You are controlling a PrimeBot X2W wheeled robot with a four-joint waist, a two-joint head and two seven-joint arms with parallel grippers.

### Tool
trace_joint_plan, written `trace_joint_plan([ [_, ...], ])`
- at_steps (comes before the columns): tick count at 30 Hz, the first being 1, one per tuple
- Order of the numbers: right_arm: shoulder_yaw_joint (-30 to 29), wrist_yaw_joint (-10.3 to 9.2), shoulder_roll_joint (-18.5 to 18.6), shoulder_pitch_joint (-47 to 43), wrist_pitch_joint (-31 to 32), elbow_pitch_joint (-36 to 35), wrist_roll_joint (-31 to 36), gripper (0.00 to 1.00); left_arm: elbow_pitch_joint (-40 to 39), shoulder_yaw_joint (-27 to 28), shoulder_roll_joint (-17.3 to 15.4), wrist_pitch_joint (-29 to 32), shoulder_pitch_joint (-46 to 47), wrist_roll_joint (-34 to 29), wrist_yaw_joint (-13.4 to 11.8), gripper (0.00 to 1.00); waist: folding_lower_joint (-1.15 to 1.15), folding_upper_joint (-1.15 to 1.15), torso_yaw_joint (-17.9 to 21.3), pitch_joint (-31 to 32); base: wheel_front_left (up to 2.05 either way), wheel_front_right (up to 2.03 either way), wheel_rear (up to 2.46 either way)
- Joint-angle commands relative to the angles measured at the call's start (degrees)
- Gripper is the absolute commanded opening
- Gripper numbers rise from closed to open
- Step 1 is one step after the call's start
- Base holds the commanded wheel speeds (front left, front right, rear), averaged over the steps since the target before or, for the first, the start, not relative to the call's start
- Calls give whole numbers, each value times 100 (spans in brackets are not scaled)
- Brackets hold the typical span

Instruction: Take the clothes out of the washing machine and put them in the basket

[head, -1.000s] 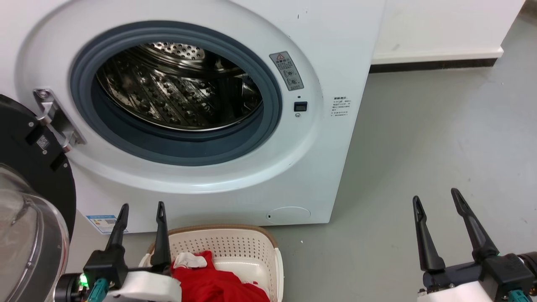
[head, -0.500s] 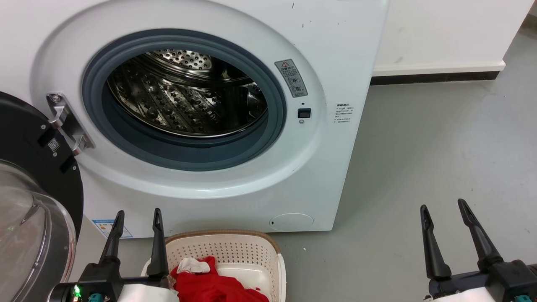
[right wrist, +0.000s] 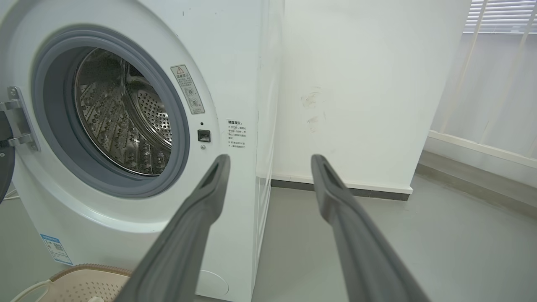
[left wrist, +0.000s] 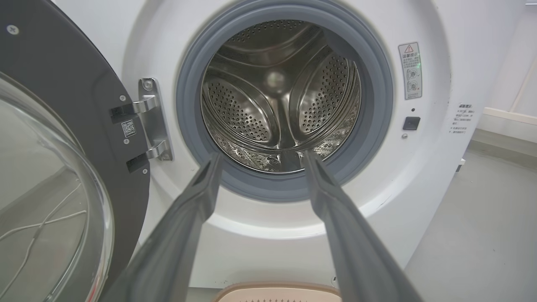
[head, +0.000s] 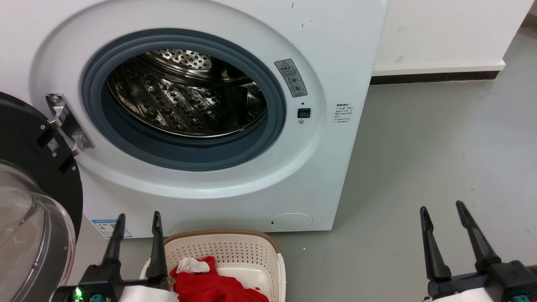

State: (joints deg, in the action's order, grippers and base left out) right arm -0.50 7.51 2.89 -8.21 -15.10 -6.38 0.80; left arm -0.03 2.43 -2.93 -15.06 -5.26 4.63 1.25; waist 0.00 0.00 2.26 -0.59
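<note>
Red fabric clothes (head: 214,285) sat in the cream perforated plastic basket (head: 228,249). Left end effector (head: 139,214) and right end effector (head: 441,205) were both released, empty.

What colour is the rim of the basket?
The basket has a brown rim; the head view shows it best.

Bright, even light — steel drum (head: 184,96) glints; wrist views bend at edges.

My head camera looks down on the washing machine (head: 302,176); both wrist cameras face it level, sharing its drum (left wrist: 277,96).
</note>
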Motion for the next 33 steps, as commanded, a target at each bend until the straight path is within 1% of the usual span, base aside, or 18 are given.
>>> trace_joint_plan([
  [1, 3, 1, -1, -2, 1, 35, 0, 0, 39, 1, 1, 2, -5, 10, 8, 0, 0, 0, 0, 0, 0, 0, 0],
  [6, 17, 1, -2, -18, 13, 281, -51, 0, 325, -7, 19, 51, -73, 64, 12, 0, 0, 0, 0, 0, 0, 0, 0],
  [14, 41, 1, 70, 134, 174, 452, -1157, 0, 458, 53, 17, 297, 81, 1024, 81, 0, 0, 0, -15, 2, 0, 0, 0],
  [15, 41, 1, 70, 134, 174, 452, -1157, 0, 458, 53, 17, 297, 81, 1024, 81, 0, 0, 0, -15, 2, 0, 0, 0],
  [16, 45, 1, 85, 179, 214, 501, -1415, 0, 481, 61, 16, 348, 110, 1251, 96, 0, 0, 0, -19, 3, 0, 0, 0],
  [21, 51, 0, 118, 277, 313, 613, -2030, 0, 540, 82, 15, 473, 186, 1795, 135, 0, 0, 0, -27, 5, 0, 0, 0],
  [33, 44, 0, 171, 465, 524, 827, -3243, 0, 667, 130, 13, 733, 340, 2882, 213, 0, 0, 0, -47, 8, 0, 0, 0],
])
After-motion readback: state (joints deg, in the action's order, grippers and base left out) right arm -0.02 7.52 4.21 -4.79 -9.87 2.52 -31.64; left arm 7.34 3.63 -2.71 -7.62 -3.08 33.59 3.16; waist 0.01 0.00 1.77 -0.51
